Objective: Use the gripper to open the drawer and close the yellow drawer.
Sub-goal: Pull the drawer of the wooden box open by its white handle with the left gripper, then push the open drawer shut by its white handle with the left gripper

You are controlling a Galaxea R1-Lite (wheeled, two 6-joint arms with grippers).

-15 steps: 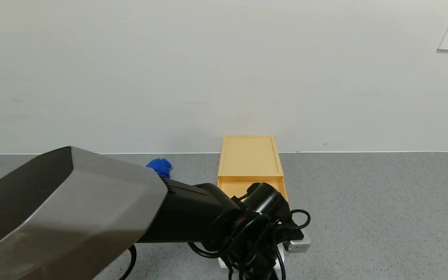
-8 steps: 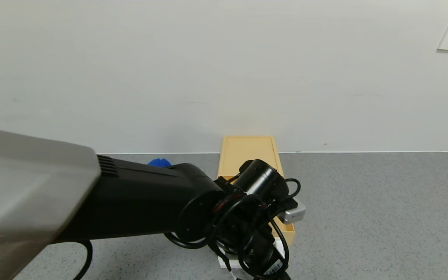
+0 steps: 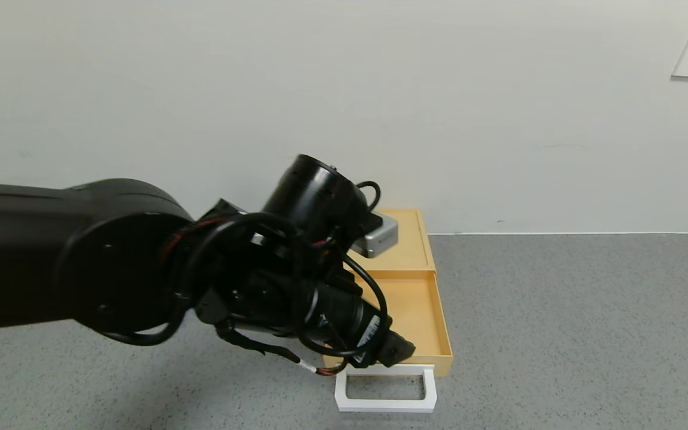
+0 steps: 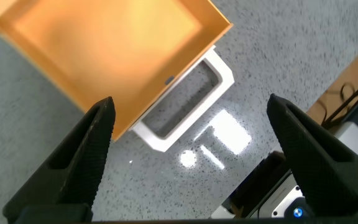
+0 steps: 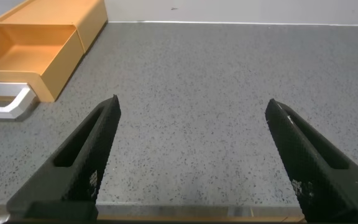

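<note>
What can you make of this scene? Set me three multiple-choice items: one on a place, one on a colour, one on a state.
1. Where is the left gripper?
A. At the wall socket
B. On the counter, far right
C. Above the front end of the drawer

2. What colour is the handle?
A. Blue
B. White
C. Black

3. What state is the drawer in?
A. Shut flush
B. Open, slid out of its case
C. Lifted off the counter

Answers:
1 C: the left wrist view looks down on the drawer's front and handle.
2 B: the loop is white in every view.
3 B: its empty yellow inside shows in front of the case.
</note>
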